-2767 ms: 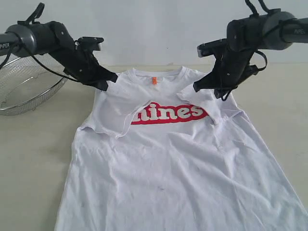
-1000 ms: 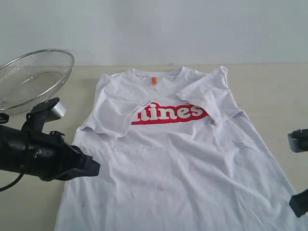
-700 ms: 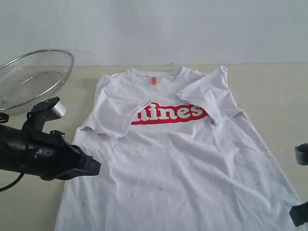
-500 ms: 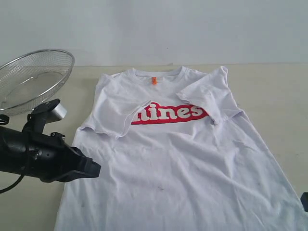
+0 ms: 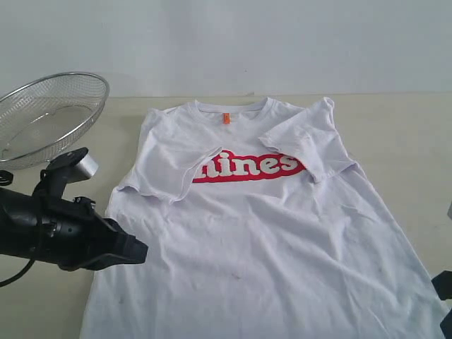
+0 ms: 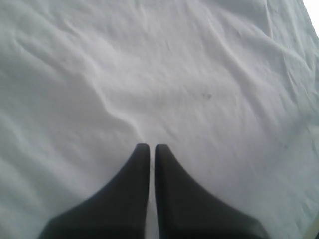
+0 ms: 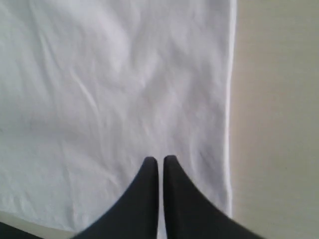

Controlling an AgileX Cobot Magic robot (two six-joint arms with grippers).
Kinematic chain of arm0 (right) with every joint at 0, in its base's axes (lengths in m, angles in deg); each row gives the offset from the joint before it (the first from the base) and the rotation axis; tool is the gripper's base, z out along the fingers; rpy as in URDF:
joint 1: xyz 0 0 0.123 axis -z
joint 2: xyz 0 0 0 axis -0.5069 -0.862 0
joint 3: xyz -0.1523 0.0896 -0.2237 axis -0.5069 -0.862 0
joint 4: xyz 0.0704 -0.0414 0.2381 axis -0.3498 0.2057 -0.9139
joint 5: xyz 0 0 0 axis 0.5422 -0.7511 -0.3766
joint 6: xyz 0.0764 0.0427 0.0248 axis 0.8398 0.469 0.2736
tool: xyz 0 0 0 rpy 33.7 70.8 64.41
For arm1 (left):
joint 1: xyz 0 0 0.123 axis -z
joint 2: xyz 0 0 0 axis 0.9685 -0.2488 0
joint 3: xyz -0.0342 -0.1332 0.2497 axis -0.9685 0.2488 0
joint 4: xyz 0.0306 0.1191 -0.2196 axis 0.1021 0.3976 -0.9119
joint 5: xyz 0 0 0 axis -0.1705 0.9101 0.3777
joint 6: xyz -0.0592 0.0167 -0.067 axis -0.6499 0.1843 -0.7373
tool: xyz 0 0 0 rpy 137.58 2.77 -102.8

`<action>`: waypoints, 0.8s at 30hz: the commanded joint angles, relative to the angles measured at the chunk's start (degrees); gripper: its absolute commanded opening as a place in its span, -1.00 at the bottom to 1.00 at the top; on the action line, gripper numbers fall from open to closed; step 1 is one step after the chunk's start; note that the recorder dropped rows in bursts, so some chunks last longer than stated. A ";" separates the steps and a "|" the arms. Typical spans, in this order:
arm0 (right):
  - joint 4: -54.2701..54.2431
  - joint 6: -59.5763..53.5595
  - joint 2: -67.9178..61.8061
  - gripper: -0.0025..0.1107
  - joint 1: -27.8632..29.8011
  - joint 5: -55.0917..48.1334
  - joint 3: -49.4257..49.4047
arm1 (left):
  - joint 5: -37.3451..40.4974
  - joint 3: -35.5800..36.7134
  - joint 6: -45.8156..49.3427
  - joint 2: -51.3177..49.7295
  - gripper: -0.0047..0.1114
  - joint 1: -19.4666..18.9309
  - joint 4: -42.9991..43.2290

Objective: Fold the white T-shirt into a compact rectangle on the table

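The white T-shirt lies face up on the table, both sleeves folded in over the red lettering. My left gripper hovers over the shirt's left side. In the left wrist view its jaws are shut, and a ridge of the T-shirt's cloth runs under the tips. Only a dark bit of my right gripper shows at the lower right corner. In the right wrist view it is shut above the T-shirt close to its side seam.
A silver wire-mesh basket stands at the back left, behind the left arm. Bare table runs beside the shirt's right edge. A pale wall closes the far side.
The right gripper has moved toward the lower right corner of the exterior view, almost out of view. The left arm has moved from the back left to the front left. The shirt lies as before.
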 commanded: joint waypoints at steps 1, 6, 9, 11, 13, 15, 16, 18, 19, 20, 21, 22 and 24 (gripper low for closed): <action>0.71 -1.00 -0.89 -0.72 0.42 0.77 0.17 | 0.65 0.30 0.89 -0.16 -0.84 0.44 -0.65; 5.32 5.23 -0.89 0.11 0.42 1.00 0.17 | 0.47 0.30 1.33 -0.16 -0.84 0.44 -1.07; 9.02 11.46 -0.89 0.17 0.42 1.54 0.05 | 0.47 0.30 1.96 -0.16 -0.84 0.44 -1.43; 9.78 13.44 -0.89 0.08 0.42 1.87 -0.08 | 0.47 0.30 1.96 -0.16 -0.84 0.44 -1.43; 9.78 13.44 -0.89 -0.03 0.42 2.05 -0.08 | 0.47 0.30 1.96 -0.16 -0.84 0.44 -1.43; 9.78 13.44 -0.89 -0.11 0.42 2.05 -0.08 | 0.47 0.30 2.24 -0.16 -0.84 0.44 -1.41; 9.78 13.44 -0.89 -0.12 0.42 2.05 -0.08 | 0.47 0.30 2.35 -0.16 -0.84 0.44 -1.41; 10.73 13.57 -0.89 -0.12 0.42 1.56 -0.08 | 0.58 0.30 2.35 -0.16 -0.84 0.44 -1.41; 11.28 13.68 -0.89 -0.12 0.42 1.56 -0.08 | 0.58 0.30 2.35 -0.16 -0.84 0.44 -1.41; 11.65 14.30 -0.89 -0.12 0.42 1.46 -0.08 | 0.58 0.30 2.35 -0.16 -0.84 0.44 -1.41; 11.95 14.69 -0.89 -0.12 0.42 1.46 -0.08 | 0.58 0.30 2.35 -0.16 -0.84 0.44 -1.41; 12.00 14.82 -0.89 -0.12 0.42 1.31 -0.08 | 0.58 0.30 2.35 -0.16 -0.84 0.44 -1.41; 12.00 14.82 -0.89 -0.12 0.42 1.10 -0.53 | 0.58 0.30 2.35 -0.16 -0.84 0.44 -1.41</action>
